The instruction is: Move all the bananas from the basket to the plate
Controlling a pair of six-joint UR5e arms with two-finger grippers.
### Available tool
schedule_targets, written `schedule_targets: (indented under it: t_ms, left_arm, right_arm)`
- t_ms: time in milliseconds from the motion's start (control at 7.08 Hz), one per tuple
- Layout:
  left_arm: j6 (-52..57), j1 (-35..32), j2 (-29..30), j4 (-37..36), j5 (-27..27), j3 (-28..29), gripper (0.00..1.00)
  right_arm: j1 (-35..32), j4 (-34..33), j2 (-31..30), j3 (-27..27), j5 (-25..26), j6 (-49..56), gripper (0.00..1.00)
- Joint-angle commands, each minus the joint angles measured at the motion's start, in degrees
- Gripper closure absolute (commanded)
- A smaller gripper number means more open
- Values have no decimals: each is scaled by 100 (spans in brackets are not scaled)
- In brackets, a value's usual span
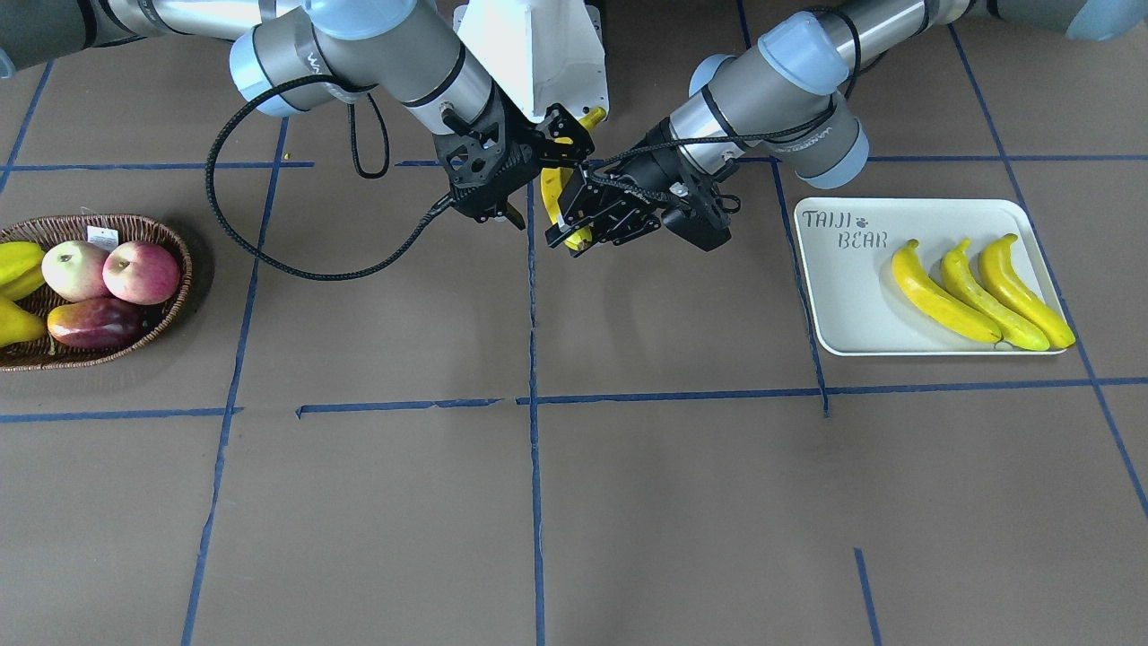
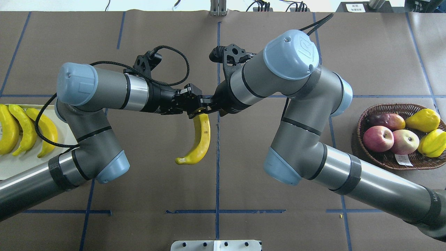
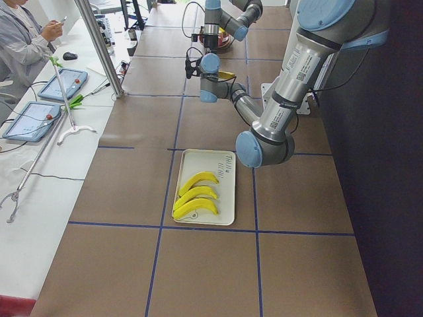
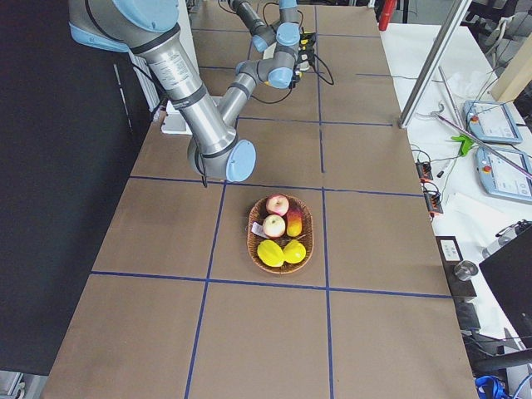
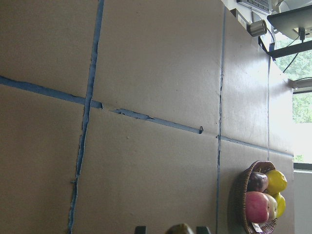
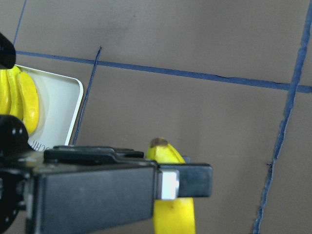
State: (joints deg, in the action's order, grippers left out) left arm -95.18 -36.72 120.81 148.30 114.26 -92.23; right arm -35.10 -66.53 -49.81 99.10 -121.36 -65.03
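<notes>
The banana [image 2: 201, 137] hangs over the counter's centre, its long axis pointing at the robot's edge, far tip between both claws. The left claw [image 1: 570, 208] pinches that tip; the right claw [image 2: 209, 104] meets it too, but it is spread wide open. The plate [image 1: 843, 296] lies at the counter's left end, nearer the left arm

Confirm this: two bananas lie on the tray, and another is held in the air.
Wrong count: three bananas lie on the tray, not two, as the front-facing view shows; another banana is held in the air.
</notes>
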Motion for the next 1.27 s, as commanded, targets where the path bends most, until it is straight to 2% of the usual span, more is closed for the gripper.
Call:
schedule_targets:
  t_ms: [0,282,565,847,988,1130]
  left_arm:
    - [0,-45,-206,-64,0,-23,100]
    - [-419,-289,-810,-56,-44,-111,100]
    - [-659,-895,-1592,-56,9,-146,100]
    - [-860,-1414,-2007,-12,-8,-190,100]
    - [-1366,-1582,-2148,23,-43,-181,100]
    - [-1389,-1644,-2428,650,-44,-86,100]
  right_arm:
    - [-285,-18,-439,432,-579,8,0]
    - [-409,-18,-818,548,-617,34,0]
    - [-637,-35,-1221,593,-617,52,0]
    - [-997,-61,-1722,575,-660,575,0]
    - [-1303,-62,-2047,575,-965,1075,0]
    - [-1715,-70,-2337,593,-1343,1541,0]
